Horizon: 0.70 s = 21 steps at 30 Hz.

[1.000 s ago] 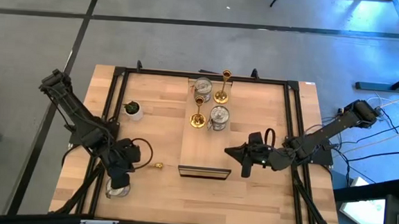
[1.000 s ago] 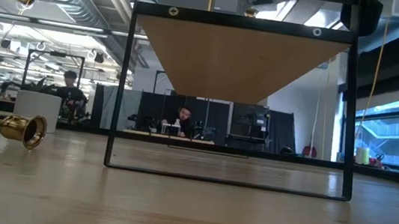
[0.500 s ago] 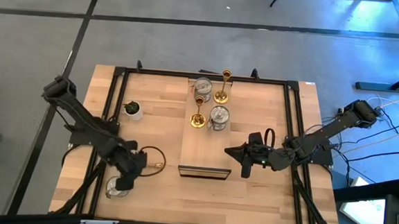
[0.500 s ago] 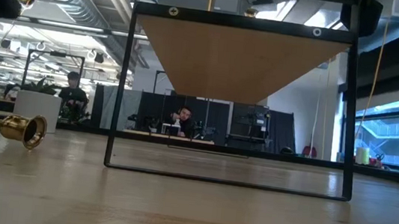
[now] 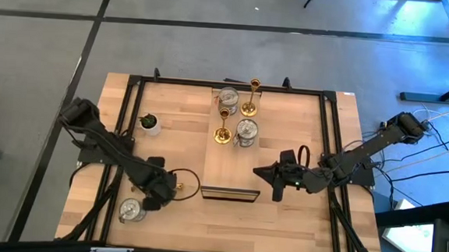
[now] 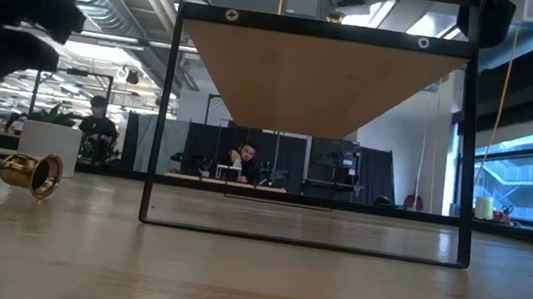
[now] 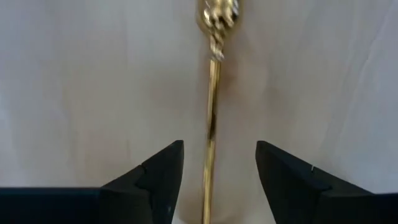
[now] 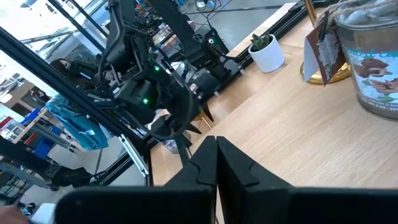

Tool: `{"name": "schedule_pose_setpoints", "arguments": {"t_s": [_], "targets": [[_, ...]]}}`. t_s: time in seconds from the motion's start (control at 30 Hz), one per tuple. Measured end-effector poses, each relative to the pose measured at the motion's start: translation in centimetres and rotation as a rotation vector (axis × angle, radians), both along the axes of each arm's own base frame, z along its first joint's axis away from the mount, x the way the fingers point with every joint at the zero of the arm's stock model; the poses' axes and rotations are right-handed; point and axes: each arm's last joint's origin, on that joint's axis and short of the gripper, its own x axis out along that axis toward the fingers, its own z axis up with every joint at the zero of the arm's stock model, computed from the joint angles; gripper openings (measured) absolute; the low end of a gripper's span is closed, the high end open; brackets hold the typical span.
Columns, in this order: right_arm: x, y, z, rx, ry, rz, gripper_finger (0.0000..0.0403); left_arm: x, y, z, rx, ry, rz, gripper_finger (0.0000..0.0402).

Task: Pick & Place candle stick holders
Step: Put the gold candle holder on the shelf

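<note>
On the bench [image 5: 296, 232], the left pincer [image 5: 163, 191] sits lower left of the high view, jaws parted and straddling a fallen gold candle stick holder [image 7: 211, 118] without gripping it. The right pincer [image 5: 262, 172] waits clenched at centre right. The slim stem could roll or slip aside if the jaws close off-centre.

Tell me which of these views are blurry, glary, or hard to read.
Left wrist view: the lying gold candle stick holder is smeared with blur between the left hand's open fingers. Low view: the left arm is a dark, backlit shape at the picture's left; the fallen gold holder catches glare. High view: even light, soft shadows. Right wrist view: the shut right hand is sharp.
</note>
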Motion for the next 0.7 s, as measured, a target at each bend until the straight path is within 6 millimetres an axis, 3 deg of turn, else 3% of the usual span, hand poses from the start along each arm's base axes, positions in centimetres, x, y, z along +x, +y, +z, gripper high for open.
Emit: {"name": "schedule_pose_setpoints", "arguments": {"t_s": [0.17, 0.5, 0.6, 0.7], "targets": [[-0.2, 0.3, 0.0, 0.005, 0.000, 0.011, 0.0001, -0.7, -0.3, -0.6, -0.015, 0.033, 0.009, 0.0195], [-0.3, 0.5, 0.0, 0.008, -0.001, 0.021, 0.0001, -4.5, 0.5, -3.1, -0.156, 0.064, 0.146, 0.0187], [-0.3, 0.5, 0.0, 0.008, -0.001, 0.020, 0.0001, -4.6, 0.7, -2.8, -0.169, 0.041, 0.177, 0.0150], [-0.3, 0.5, 0.0, 0.008, -0.001, 0.020, 0.0001, -4.6, 0.8, -2.3, -0.165, 0.000, 0.204, 0.0076]]}}
